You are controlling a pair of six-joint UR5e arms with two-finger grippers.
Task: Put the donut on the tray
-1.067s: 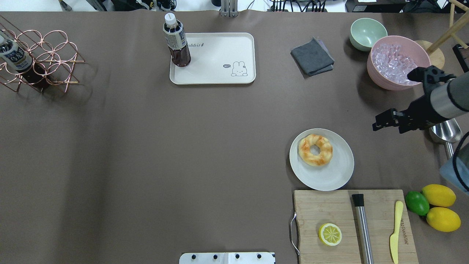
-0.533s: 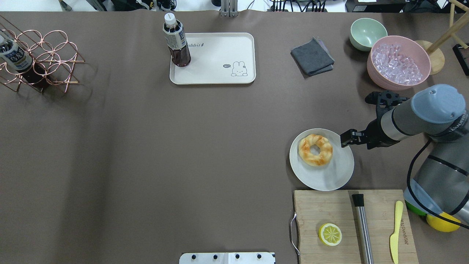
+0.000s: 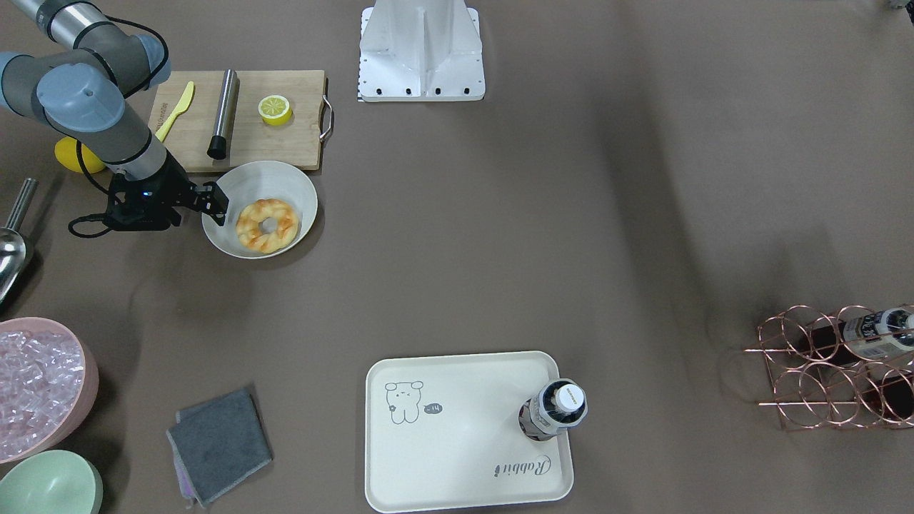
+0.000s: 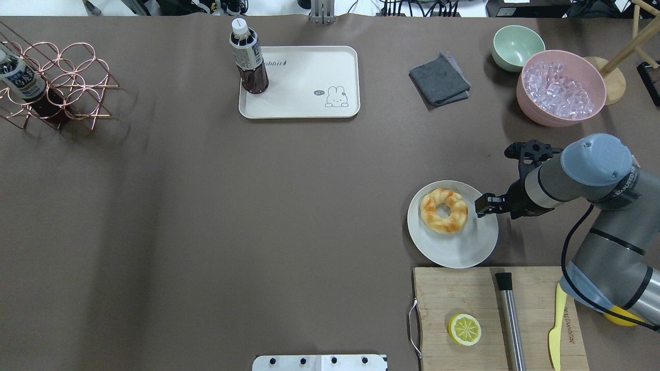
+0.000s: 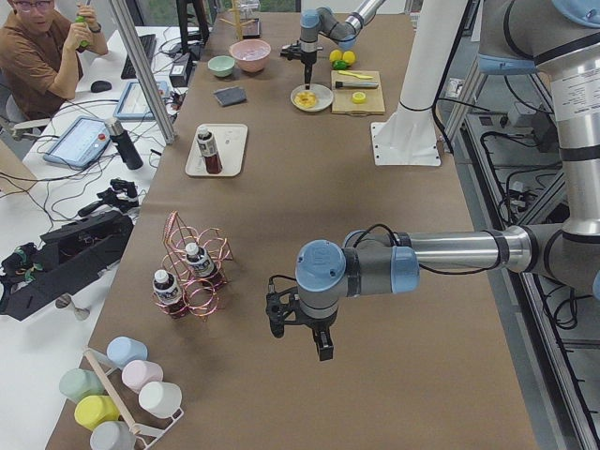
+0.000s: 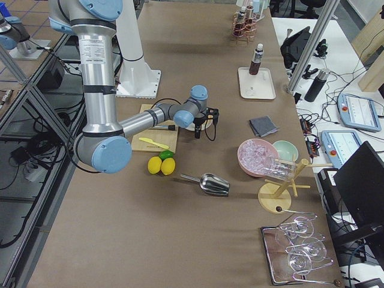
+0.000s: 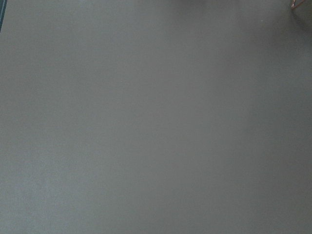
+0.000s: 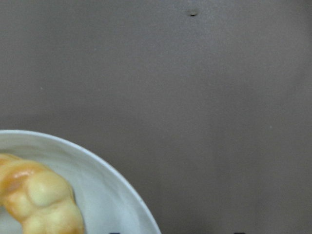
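Observation:
The donut (image 4: 444,210) lies on a white plate (image 4: 454,252) at the right of the table; it also shows in the front view (image 3: 267,225) and in the right wrist view (image 8: 39,200). My right gripper (image 4: 484,204) hovers over the plate's right rim, just beside the donut and apart from it, with its jaws open and empty. The cream tray (image 4: 309,103) sits at the far middle of the table, with a dark drink bottle (image 4: 248,62) standing on its left corner. My left gripper (image 5: 298,336) shows only in the exterior left view, over bare table; I cannot tell its state.
A wooden cutting board (image 4: 464,293) with a lemon half (image 4: 464,329), a steel rod and a yellow knife lies near the plate. A pink bowl of ice (image 4: 561,93), a green bowl (image 4: 517,46) and a grey cloth (image 4: 440,80) are at the far right. A copper rack (image 4: 56,82) stands at the far left.
My right arm has swung in from beside the ice bowl towards the plate. Its gripper now sits over the plate's right rim, next to the donut.

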